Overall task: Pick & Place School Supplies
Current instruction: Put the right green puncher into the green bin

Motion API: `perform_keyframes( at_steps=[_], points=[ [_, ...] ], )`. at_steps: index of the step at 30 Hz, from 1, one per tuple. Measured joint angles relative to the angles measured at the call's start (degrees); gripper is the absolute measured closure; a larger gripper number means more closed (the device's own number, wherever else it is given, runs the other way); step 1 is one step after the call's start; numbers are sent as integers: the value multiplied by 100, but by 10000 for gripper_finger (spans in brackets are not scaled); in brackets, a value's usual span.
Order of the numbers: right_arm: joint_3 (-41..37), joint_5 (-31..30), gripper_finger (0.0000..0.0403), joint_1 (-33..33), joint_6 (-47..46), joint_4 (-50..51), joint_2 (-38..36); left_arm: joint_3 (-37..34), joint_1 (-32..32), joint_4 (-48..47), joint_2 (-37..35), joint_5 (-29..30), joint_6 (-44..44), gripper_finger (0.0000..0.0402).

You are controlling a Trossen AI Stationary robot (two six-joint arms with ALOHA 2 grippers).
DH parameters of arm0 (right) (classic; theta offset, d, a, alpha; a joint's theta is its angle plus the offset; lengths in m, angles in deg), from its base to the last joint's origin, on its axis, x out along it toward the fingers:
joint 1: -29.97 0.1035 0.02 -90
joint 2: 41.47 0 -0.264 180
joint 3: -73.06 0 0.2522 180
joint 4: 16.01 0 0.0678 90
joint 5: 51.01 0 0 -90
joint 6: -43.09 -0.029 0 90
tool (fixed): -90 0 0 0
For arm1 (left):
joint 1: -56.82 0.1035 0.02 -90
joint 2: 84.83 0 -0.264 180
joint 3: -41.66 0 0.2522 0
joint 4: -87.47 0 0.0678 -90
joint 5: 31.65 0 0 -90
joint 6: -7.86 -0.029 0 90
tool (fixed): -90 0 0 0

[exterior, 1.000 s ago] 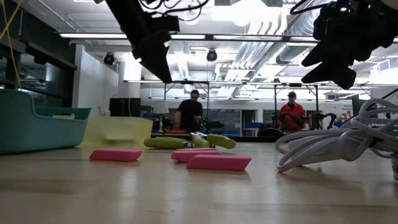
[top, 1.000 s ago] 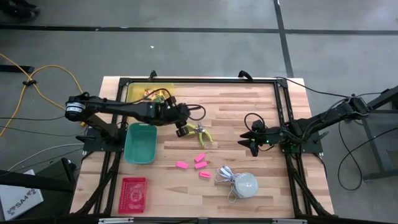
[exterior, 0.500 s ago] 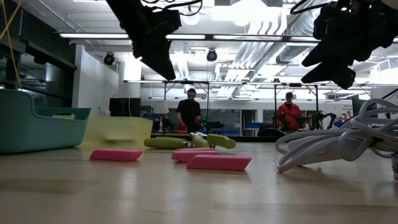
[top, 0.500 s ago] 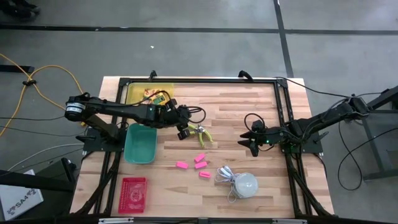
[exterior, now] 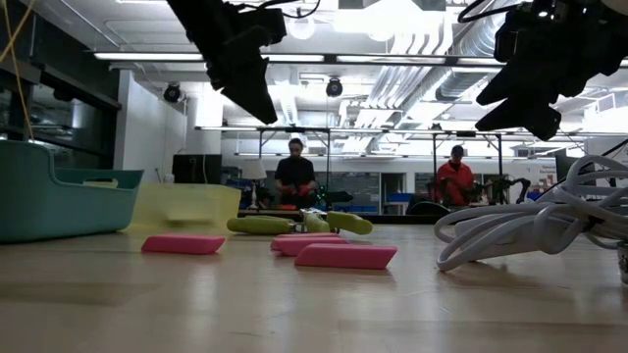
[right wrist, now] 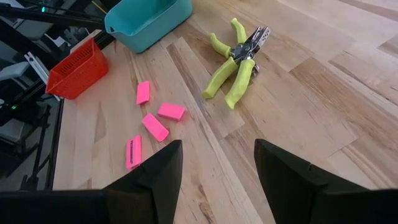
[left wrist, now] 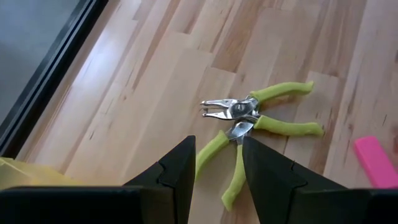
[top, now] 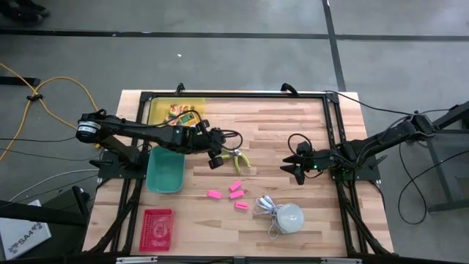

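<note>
Just ahead of the left gripper, jaws apart and empty, lie the lime-handled pliers; right gripper waits open.

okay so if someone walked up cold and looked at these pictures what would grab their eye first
Probably the lime-green-handled tools lying crossed mid-table, with the left gripper hovering just beside them, jaws apart and empty. Next, the four pink blocks scattered on the bare wood between the tools and the white dome with its coiled cord. The right gripper waits open over the table's right side.
</note>
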Motion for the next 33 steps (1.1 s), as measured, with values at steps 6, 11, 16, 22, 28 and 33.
perform_keyframes(
  at_steps=[6,11,16,22,28,33],
  points=[
    [0,11,213,0,0,0,0,0,2,0,0,2,3,275],
    [0,104,213,0,0,0,0,0,0,-23,0,2,6,275],
    [0,177,213,0,-2,0,0,0,-28,-29,0,-327,49,275],
    [0,181,213,0,114,0,0,0,-160,-33,0,-455,246,275],
    [0,231,213,0,170,0,0,0,-336,14,44,-464,307,275],
    [0,293,213,0,170,-16,0,-7,-424,57,147,-571,318,275]
  ],
)
